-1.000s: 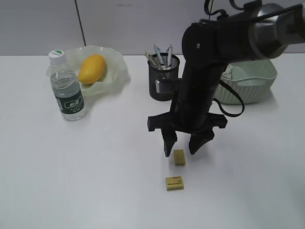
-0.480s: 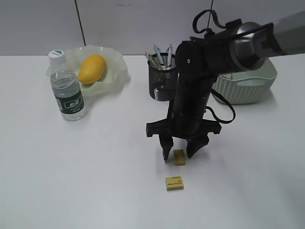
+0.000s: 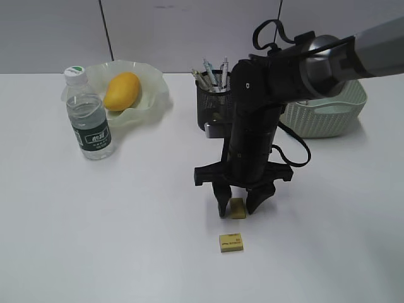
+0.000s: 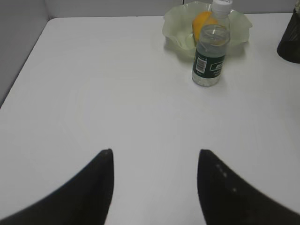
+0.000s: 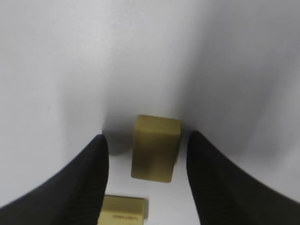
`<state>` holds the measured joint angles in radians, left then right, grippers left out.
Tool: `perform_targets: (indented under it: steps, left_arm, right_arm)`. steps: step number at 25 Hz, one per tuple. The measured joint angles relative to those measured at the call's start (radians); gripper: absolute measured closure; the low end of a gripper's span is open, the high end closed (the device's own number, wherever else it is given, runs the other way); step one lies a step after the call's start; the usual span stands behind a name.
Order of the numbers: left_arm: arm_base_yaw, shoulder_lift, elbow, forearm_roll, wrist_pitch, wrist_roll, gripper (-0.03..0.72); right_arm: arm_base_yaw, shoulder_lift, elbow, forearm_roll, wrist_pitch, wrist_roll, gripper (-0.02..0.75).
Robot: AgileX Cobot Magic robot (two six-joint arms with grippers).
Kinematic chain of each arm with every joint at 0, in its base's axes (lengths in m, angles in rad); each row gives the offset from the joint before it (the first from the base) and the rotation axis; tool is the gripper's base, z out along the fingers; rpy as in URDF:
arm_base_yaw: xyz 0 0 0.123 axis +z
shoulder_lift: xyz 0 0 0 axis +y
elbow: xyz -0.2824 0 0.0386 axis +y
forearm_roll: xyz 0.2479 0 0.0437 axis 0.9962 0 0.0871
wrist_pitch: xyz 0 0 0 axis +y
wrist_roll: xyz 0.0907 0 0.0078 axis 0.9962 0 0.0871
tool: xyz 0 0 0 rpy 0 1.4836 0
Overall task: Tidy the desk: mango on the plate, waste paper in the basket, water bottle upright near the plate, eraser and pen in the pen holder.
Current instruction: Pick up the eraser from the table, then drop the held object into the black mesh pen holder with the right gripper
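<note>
Eraser (image 3: 237,207) lies on the desk (image 3: 126,240) between the right gripper's (image 3: 237,207) fingers, gaps showing either side. Since a second ago the gripper has dropped from above it to straddle it, jaws spread, nothing held. A second eraser (image 3: 231,242) lies just nearer the camera.
</note>
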<state>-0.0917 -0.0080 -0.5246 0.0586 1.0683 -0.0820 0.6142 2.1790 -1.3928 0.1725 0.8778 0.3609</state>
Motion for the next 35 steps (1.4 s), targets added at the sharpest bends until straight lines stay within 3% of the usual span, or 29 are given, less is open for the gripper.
perform_targets:
  steps: [3, 6, 14, 20, 26, 35]
  left_arm:
    - [0.000, 0.000, 0.000, 0.000, 0.000, 0.000, 0.250]
    - [0.000, 0.000, 0.000, 0.000, 0.000, 0.000, 0.250]
    - [0.000, 0.000, 0.000, 0.000, 0.000, 0.000, 0.250]
    - [0.000, 0.000, 0.000, 0.000, 0.000, 0.000, 0.250]
    - [0.000, 0.000, 0.000, 0.000, 0.000, 0.000, 0.250]
    - [0.000, 0.000, 0.001, 0.000, 0.000, 0.000, 0.250]
  right_arm:
    - [0.000, 0.002, 0.000, 0.000, 0.009, 0.000, 0.363]
    - [0.000, 0.003, 0.000, 0.000, 0.019, 0.000, 0.520]
    - [0.000, -0.014, -0.024, -0.002, 0.089, -0.008, 0.526]
    - [0.000, -0.174, -0.039, -0.046, 0.098, -0.044, 0.526]
    - [0.000, -0.307, -0.040, -0.205, -0.098, -0.047, 0.526]
    - [-0.010, -0.309, -0.068, -0.401, -0.359, -0.042, 0.526]
